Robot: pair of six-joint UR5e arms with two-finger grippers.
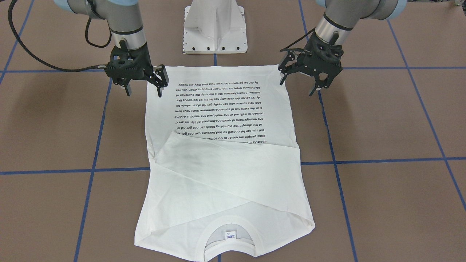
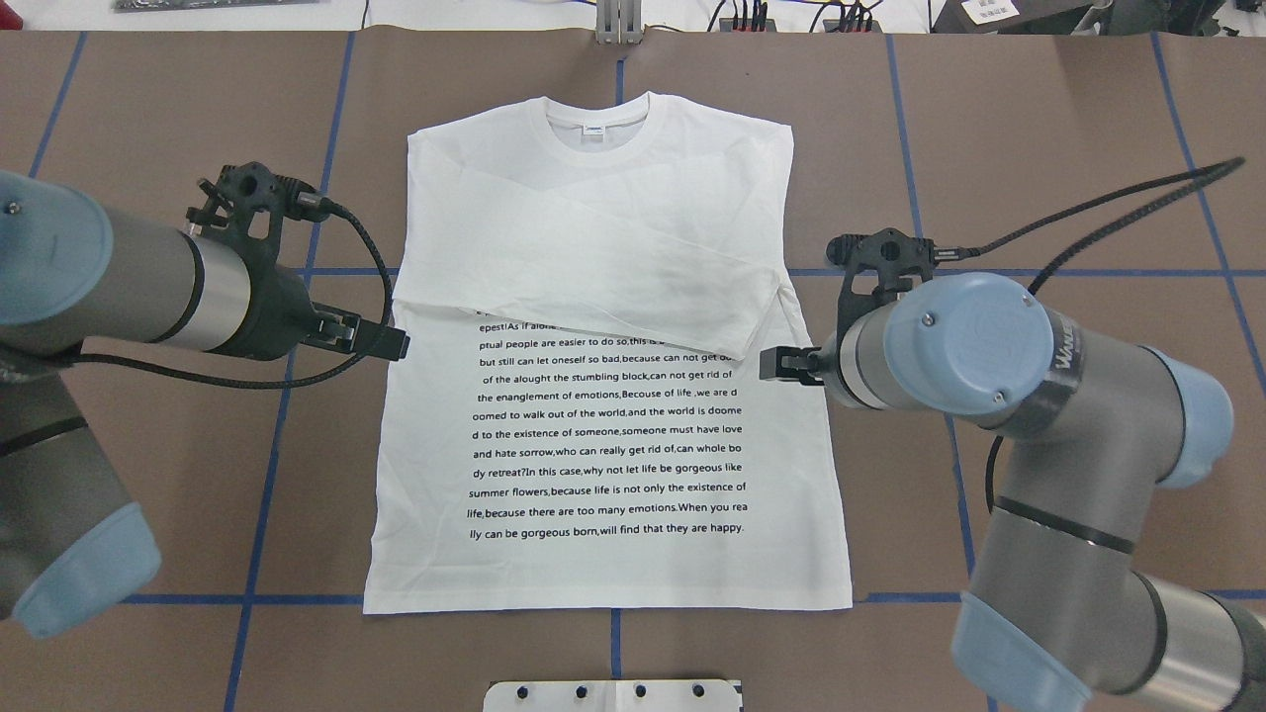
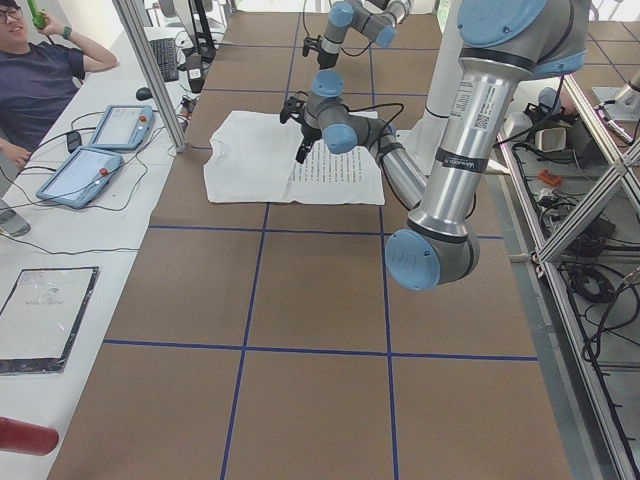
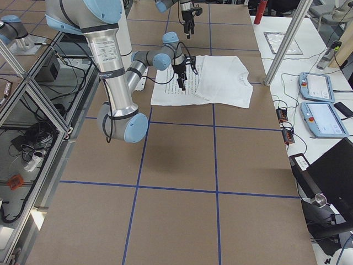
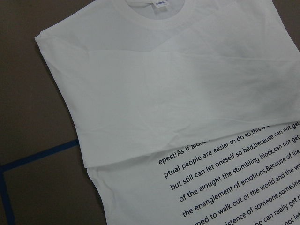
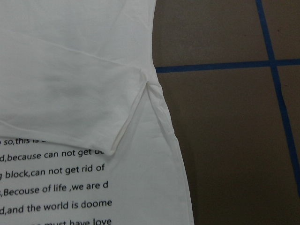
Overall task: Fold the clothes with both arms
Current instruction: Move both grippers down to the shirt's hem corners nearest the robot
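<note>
The white T-shirt (image 2: 633, 237) lies flat on the brown table with its black text block (image 2: 608, 435) facing up. Both sleeves are folded across the chest, and the collar (image 1: 227, 222) points away from the robot. My left gripper (image 2: 388, 343) hovers open at the shirt's left edge, about mid-length, holding nothing. On the opposite edge my right gripper (image 2: 776, 364) is open and empty too. In the front view the left gripper (image 1: 297, 85) and right gripper (image 1: 143, 91) hang at the cloth's side edges. The wrist views show the shirt and some of the table.
The white pedestal base (image 1: 214, 29) stands just behind the hem. Blue tape lines (image 1: 91, 169) grid the brown table. A person (image 3: 40, 80) sits at a side table with tablets (image 3: 85, 175) beyond the collar end.
</note>
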